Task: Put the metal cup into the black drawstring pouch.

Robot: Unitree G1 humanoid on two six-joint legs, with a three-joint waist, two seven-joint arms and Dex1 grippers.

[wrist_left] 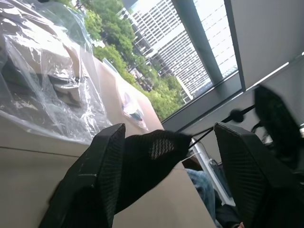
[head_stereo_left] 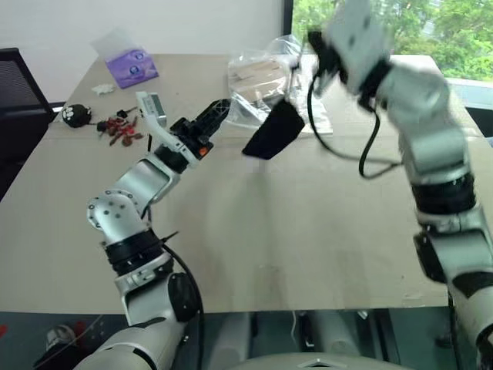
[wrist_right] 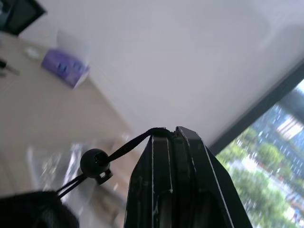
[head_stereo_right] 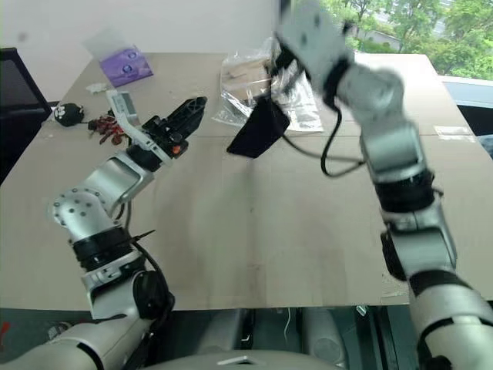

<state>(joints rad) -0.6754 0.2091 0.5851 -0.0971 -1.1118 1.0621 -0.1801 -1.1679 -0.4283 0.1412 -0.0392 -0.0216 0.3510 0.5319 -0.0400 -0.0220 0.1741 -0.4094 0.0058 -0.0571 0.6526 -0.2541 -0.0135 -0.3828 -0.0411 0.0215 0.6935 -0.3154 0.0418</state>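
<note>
The black drawstring pouch [head_stereo_left: 273,131] hangs tilted in the air over the far middle of the table. My right gripper [head_stereo_left: 314,48] is raised high above it and shut on its thin cord [wrist_right: 128,145], just past the round cord stopper [wrist_right: 95,163]. My left gripper [head_stereo_left: 219,108] is open and points up and to the right at the pouch [wrist_left: 152,161], its fingertips a short way to the pouch's left, not touching it. The metal cup is hidden.
A crumpled clear plastic bag [head_stereo_left: 258,81] lies on the table behind the pouch. At the far left are a purple tissue pack [head_stereo_left: 131,68], a small black-and-white plush toy [head_stereo_left: 75,116] and red bits [head_stereo_left: 119,132]. A black chair [head_stereo_left: 19,92] stands off the table's left edge.
</note>
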